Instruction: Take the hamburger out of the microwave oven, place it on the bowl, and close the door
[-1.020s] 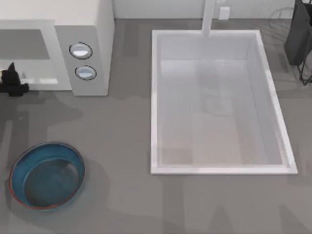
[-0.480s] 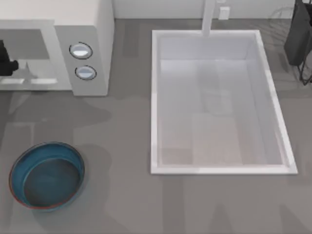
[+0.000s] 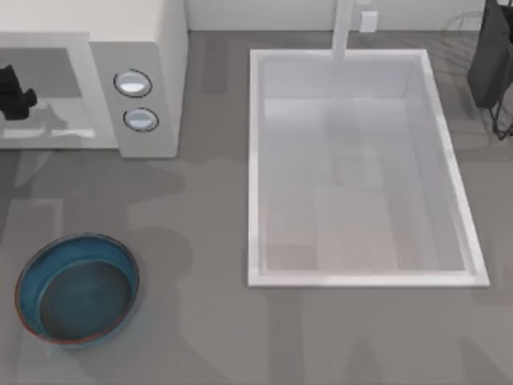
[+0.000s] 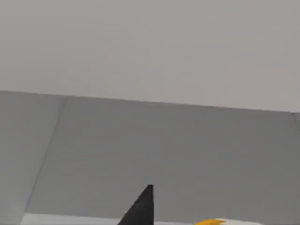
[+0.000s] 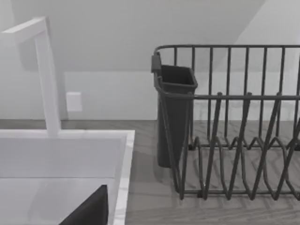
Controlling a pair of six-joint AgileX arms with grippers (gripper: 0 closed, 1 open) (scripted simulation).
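hamburger: a sliver of white wrapper with an orange patch (image 4: 220,221) shows at the edge of the left wrist view, on the pale floor of the oven's chamber, close in front of the pincer.
left pincer: dark tip (image 3: 14,96) at the top view's far left, reaching into the open front of the microwave oven (image 3: 136,48); one dark finger (image 4: 143,208) shows in the wrist view; cannot tell whether wide or narrow, nothing seen held.
door: cannot make it out; the chamber stands open.
bowl: blue, reddish rim (image 3: 132,277), standing unfilled on the table (image 3: 208,321) near its left front, well apart from the oven.
step in hand: judged to be the reach for the hamburger, not yet grasped.
next move: likely needs the fingers brought around the wrapper, closing on it, then a carry to the bowl.
right pincer: parked at the far right, by the sink (image 3: 361,168) and the dish rack (image 5: 234,122).
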